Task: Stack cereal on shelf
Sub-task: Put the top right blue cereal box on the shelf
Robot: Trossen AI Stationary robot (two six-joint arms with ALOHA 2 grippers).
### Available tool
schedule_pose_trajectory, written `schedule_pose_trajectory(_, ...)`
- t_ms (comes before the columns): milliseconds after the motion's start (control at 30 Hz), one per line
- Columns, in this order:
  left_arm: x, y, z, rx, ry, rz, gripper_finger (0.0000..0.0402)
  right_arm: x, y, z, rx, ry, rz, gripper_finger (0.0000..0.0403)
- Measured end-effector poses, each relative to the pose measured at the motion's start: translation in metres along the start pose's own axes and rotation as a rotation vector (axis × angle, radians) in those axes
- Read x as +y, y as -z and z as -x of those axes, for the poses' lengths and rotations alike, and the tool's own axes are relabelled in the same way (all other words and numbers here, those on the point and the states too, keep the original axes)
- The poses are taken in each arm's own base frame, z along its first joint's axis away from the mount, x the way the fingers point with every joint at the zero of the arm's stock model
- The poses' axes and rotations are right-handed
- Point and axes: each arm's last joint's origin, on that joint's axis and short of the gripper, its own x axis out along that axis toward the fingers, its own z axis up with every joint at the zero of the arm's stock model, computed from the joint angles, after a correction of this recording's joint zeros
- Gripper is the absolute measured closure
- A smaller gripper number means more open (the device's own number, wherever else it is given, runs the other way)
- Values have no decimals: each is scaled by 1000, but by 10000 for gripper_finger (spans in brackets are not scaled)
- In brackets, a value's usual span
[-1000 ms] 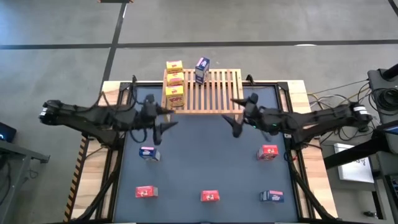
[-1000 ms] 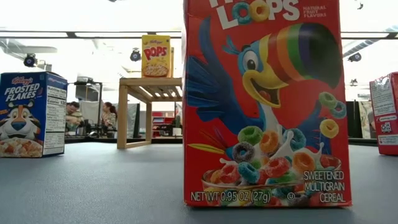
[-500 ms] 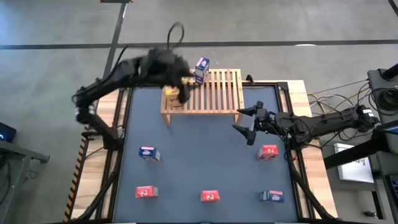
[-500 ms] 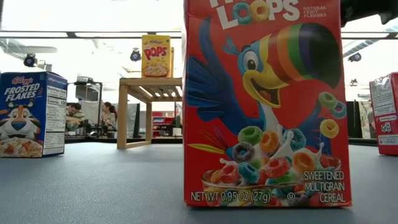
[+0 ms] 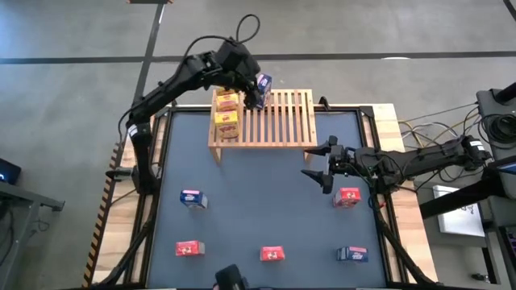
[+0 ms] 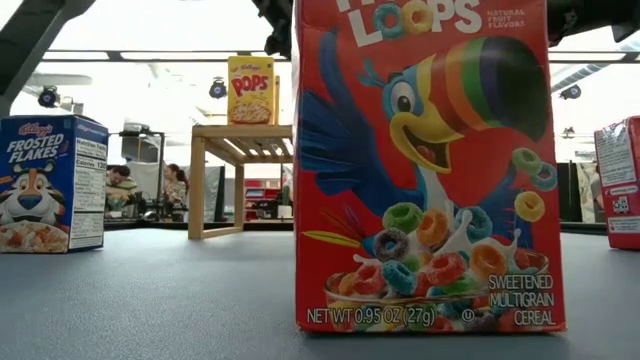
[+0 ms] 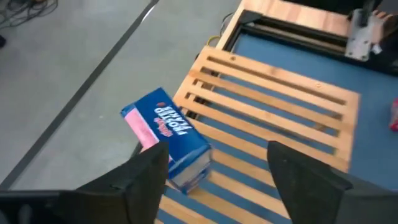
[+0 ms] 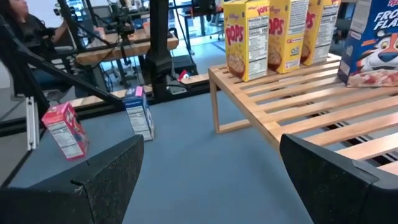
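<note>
From above, the left hand (image 5: 251,87) hangs over the far left part of the shelf (image 5: 278,121), right at a blue cereal box (image 5: 262,83) that sits at the shelf's far edge, partly past the slats. Three yellow boxes (image 5: 226,113) stand in a row along the shelf's left end. The risk, as I judge it, is that a nudge from this hand tips the blue box off the back of the shelf to the floor, since little holds it there. The right hand (image 5: 320,167), fingers spread wide, waits over the counter (image 5: 258,209) near a red box (image 5: 348,196). Four more boxes stand apart on the dark counter.

At counter level a red box (image 6: 425,165) fills most of the picture, with a blue box (image 6: 50,182) to one side and the shelf and a yellow box beyond. People sit at desks in the bright room behind.

The left wrist camera shows its fingers (image 7: 146,177) spread wide and empty, one touching or just beside the blue box (image 7: 168,134), which lies skewed over the shelf edge with grey floor below.

The right wrist camera shows wide, empty fingers (image 8: 106,174), the shelf, and desks beyond.
</note>
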Motion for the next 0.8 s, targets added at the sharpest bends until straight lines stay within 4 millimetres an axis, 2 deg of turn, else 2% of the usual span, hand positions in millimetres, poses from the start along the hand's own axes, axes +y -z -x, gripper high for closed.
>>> schedule_pose_trajectory(200,2,-4,-14,-10,-6,0,79,0,3,-1,23,6,15,38)
schedule_pose_trajectory(333,3,-2,-34,32,-34,11,58,1,7,-1,40,0,11,38)
schedule_pose_trajectory(433,6,1,-45,65,-96,26,56,2,11,-1,53,-4,-1,38)
schedule_pose_trajectory(600,10,3,-47,73,-147,49,65,4,11,0,53,-20,0,38)
schedule_pose_trajectory(800,9,2,-48,63,-101,56,82,4,11,0,51,-19,11,38)
